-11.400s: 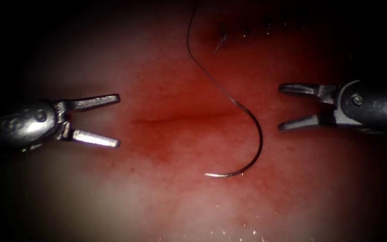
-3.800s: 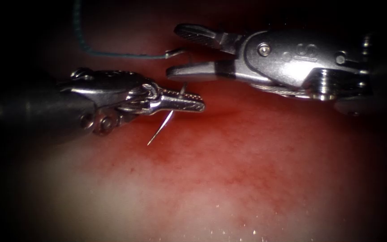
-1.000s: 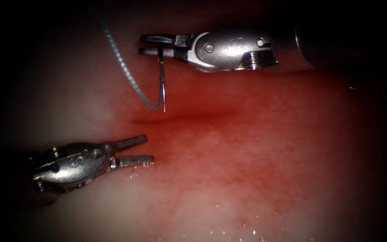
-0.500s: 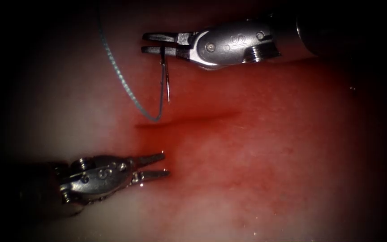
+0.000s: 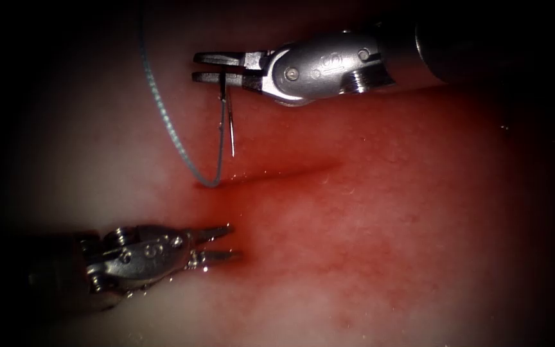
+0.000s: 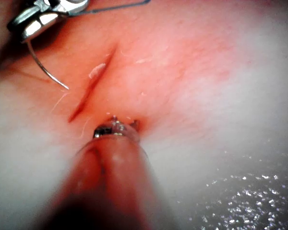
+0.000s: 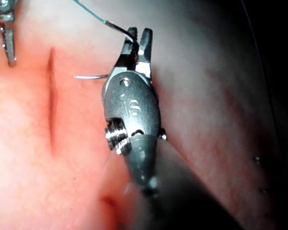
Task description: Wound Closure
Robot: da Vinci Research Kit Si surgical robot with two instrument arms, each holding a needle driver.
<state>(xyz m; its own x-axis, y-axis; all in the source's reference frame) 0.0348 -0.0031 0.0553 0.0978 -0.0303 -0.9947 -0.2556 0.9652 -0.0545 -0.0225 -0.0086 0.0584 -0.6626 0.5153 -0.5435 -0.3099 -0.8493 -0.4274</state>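
Steel needle (image 5: pixel 230 128) pinched near its thread end by right tool (image 5: pixel 208 67), clear of tissue (image 5: pixel 367 212).
Point down near the cut (image 5: pixel 271 173), ready to bite; left tool (image 5: pixel 229 243) spread, gripping nothing.

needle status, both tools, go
Right tool shut on needle near its thread end, tip above the cut, not in tissue. Left tool open, empty. Thread trails upward.

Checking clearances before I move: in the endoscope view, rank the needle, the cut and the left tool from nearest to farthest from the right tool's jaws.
1. Needle, held in the right tool, hanging below its jaws.
2. Cut, lower, mid-picture.
3. Left tool, lowest, below the cut's left end.
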